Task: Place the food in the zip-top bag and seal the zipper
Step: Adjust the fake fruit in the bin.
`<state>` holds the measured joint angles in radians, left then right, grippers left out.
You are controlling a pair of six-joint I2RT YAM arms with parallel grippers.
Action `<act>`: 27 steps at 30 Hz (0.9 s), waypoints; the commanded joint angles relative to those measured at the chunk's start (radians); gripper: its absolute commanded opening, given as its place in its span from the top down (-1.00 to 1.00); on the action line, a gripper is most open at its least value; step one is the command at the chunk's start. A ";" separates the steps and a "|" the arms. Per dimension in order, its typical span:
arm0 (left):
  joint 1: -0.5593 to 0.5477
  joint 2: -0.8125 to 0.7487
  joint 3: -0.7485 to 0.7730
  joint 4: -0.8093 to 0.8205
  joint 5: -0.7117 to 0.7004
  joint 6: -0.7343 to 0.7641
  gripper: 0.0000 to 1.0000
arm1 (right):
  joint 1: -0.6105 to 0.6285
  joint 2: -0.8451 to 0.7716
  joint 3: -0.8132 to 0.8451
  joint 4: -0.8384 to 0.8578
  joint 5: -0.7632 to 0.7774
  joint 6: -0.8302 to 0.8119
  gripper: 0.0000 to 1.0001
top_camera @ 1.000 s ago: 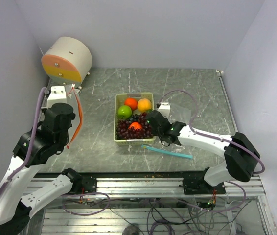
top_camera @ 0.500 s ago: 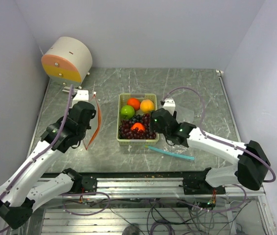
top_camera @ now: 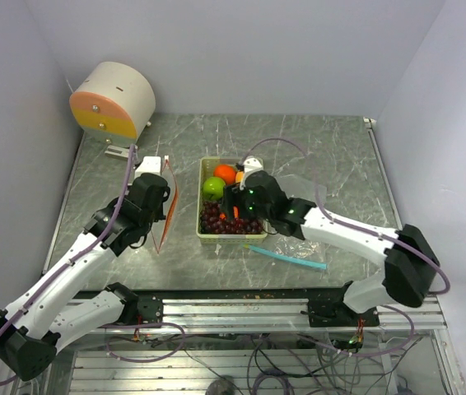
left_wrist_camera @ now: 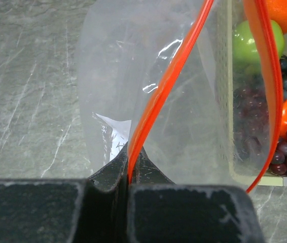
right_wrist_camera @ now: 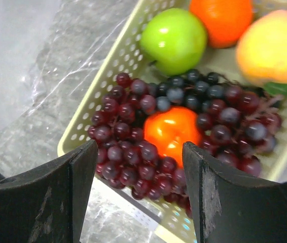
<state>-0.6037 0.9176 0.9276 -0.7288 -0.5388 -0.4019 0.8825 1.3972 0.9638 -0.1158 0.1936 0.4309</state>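
Observation:
My left gripper (left_wrist_camera: 129, 174) is shut on the red-orange zipper (left_wrist_camera: 170, 81) of the clear zip-top bag (left_wrist_camera: 133, 91), which hangs upright just left of the pale basket (top_camera: 204, 234). The strip loops open, its other side (left_wrist_camera: 266, 66) in front of the basket. The food lies in the basket: green apple (right_wrist_camera: 174, 39), orange (right_wrist_camera: 222, 17), yellow-orange fruit (right_wrist_camera: 273, 45), red-orange fruit (right_wrist_camera: 173, 130), dark grapes (right_wrist_camera: 133, 162), a small green piece (right_wrist_camera: 280, 89). My right gripper (right_wrist_camera: 139, 152) stands open above the grapes and red-orange fruit, touching nothing. From above, the left gripper (top_camera: 164, 169) and right gripper (top_camera: 235, 202) flank the basket's left half.
A teal strip (top_camera: 287, 257) lies on the table near the basket's front right corner, with crinkly clear plastic (top_camera: 300, 183) right of the basket. A round cream and orange drum (top_camera: 114, 100) stands at the back left. Walls close in on three sides.
The left arm has swung right, carrying the bag up to the basket's left side. The right gripper has opened and moved left over the fruit.

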 commanded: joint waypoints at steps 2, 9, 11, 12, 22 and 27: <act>0.004 -0.013 -0.008 0.050 0.027 -0.004 0.87 | 0.019 0.149 0.084 0.079 -0.125 -0.039 -0.36; 0.004 -0.028 -0.044 0.053 0.035 0.002 0.86 | 0.022 0.252 0.127 0.057 -0.151 -0.049 -0.38; 0.004 -0.028 -0.047 0.057 0.041 0.004 0.86 | 0.027 0.253 0.118 0.046 -0.157 -0.052 -0.38; 0.004 -0.025 -0.045 0.056 0.043 0.006 0.86 | 0.032 0.252 0.113 0.040 -0.159 -0.057 -0.38; 0.004 -0.013 -0.025 0.054 0.049 0.009 0.86 | 0.052 0.336 0.109 -0.030 -0.140 -0.083 -0.42; 0.004 -0.019 -0.026 0.046 0.046 0.006 0.86 | 0.054 0.380 0.102 -0.023 -0.158 -0.086 -0.38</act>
<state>-0.6037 0.9031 0.8852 -0.7010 -0.5034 -0.4004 0.9356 1.7180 1.0729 -0.0761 0.0475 0.3576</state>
